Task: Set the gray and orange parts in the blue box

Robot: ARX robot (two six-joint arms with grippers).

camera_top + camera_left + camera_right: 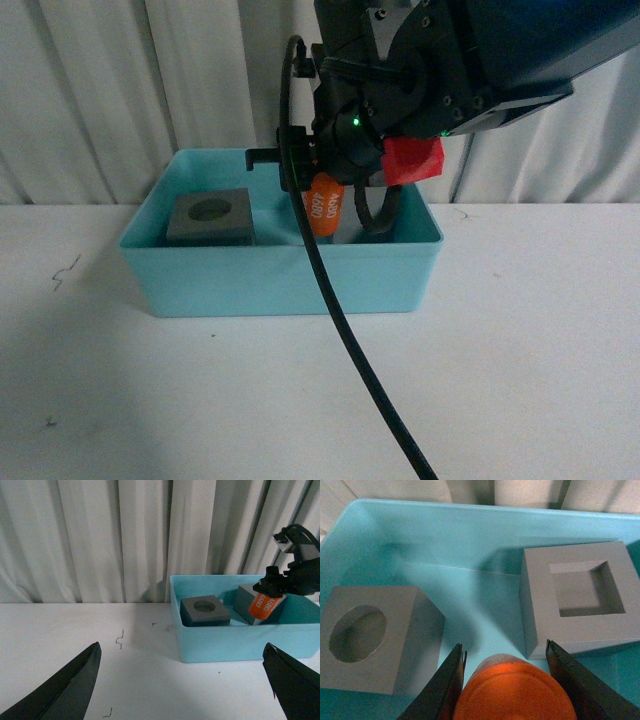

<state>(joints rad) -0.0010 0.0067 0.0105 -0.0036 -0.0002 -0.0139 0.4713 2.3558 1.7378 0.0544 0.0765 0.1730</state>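
Front view: As the right end effector (335, 205) hangs over the blue box (280, 275), its fingers are closed on the orange cylinder (324, 208), which sits tilted with white numbers showing, above the box's inside.
Front view, block: The gray block with the round recess (210, 217) lies in the box at its left end, recess up.
Front view, box: The box stands on the white surface (150, 400) near its far edge, in front of the white curtain (120, 90).
Front view, cable: A black cable (350, 340) drops from the right arm across the box's front wall and on toward the near edge of the surface.
Front view, tape: A red patch (412, 160) shows on the right arm just above the box.

Left wrist view, end effector: The left end effector (187, 680) is spread wide with nothing between its two dark fingers (70, 685); it hangs over the bare surface (75, 630), well apart from the box (235, 642).
Left wrist view, contents: Inside the box the recessed gray block (205, 611) lies flat, and the second gray block (247, 600) leans tilted beside it, with the orange cylinder (264, 605) held in front of it by the right end effector (280, 587).

Right wrist view, grip: The orange cylinder (515, 690) sits between the two fingers (442, 685), seen end-on, above the box floor (485, 600).
Right wrist view, blocks: The round-recess block (375, 635) and the gray block with the square hole (580, 597) rest apart on the floor, one to each side of the cylinder.
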